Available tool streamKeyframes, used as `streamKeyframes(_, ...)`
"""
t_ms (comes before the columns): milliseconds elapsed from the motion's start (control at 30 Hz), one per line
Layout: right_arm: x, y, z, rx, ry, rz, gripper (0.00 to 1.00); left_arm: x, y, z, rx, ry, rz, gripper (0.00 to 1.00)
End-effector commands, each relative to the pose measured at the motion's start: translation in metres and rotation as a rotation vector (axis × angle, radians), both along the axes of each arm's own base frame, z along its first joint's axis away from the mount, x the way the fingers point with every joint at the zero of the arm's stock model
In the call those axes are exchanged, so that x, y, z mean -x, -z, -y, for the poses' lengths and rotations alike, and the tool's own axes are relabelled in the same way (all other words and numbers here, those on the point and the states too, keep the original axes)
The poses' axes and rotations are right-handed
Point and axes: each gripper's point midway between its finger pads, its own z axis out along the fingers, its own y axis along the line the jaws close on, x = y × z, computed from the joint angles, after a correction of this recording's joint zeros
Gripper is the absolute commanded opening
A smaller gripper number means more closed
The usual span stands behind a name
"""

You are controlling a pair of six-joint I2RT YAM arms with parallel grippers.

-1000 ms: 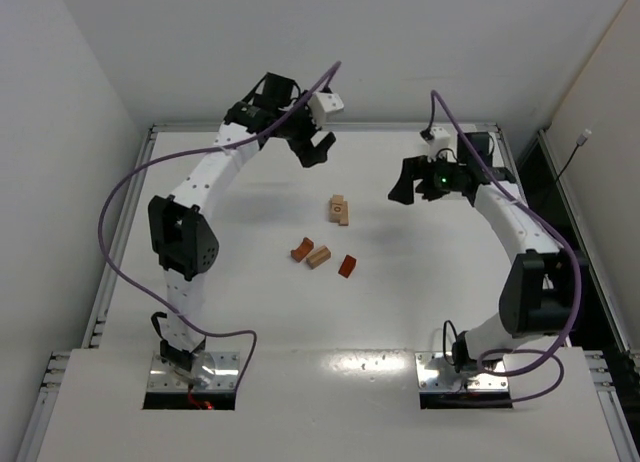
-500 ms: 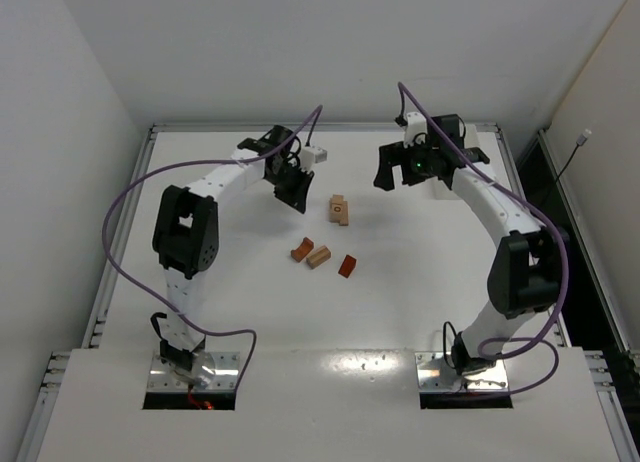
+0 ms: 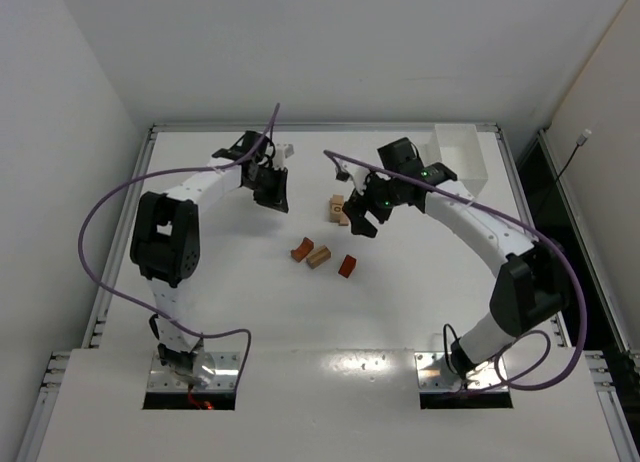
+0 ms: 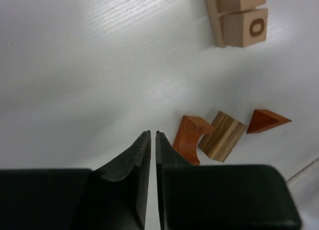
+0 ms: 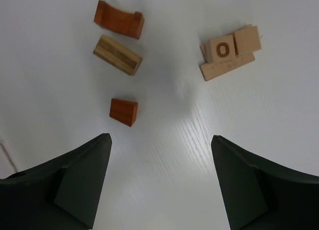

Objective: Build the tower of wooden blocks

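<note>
A brown "O" on the face of one tan wood block [image 5: 223, 49].

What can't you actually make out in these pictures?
- Top view: the right gripper covers part of the tan blocks.
- Left wrist view: the top edge cuts off those blocks; the left gripper hides the arch block's near end.

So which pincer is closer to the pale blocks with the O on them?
Right. The right pincer hangs open just beside the pale blocks, on their right from above; the left pincer, shut, is farther off to their left.
</note>
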Motion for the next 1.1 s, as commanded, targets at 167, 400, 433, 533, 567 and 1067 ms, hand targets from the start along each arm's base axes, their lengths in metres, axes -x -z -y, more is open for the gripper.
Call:
streamKeyframes(167, 0.038, 0.014, -0.02, 0.105, -0.518, 0.276, 0.86, 0.014, -0.064, -0.026, -0.018, -0.056, 0.185, 0.56)
streamKeyframes(400, 0.04, 0.019, -0.075, 0.028, -0.771, 0.271, 0.83, 0.017, -0.069, -0.09, -0.05, -0.21, 0.191, 0.81)
streamKeyframes(433, 0.04, 0.021, -0.082, 0.022, -0.785, 0.252, 0.81, 0.018, -0.071, -0.095, -0.051, -0.224, 0.193, 0.81)
streamKeyframes(533, 0.032, 0.03, -0.104, 0.02, -0.834, 0.227, 0.77, 0.014, -0.074, -0.113, -0.06, -0.27, 0.204, 0.81)
streamKeyframes(567, 0.036, 0.045, -0.108, 0.029, -0.851, 0.184, 0.75, 0.015, -0.073, -0.119, -0.063, -0.285, 0.195, 0.81)
streamKeyframes(1067, 0.051, 0.104, -0.106, 0.201, -0.943, 0.144, 0.56, 0.009, -0.071, -0.139, -0.003, -0.322, 0.155, 0.81)
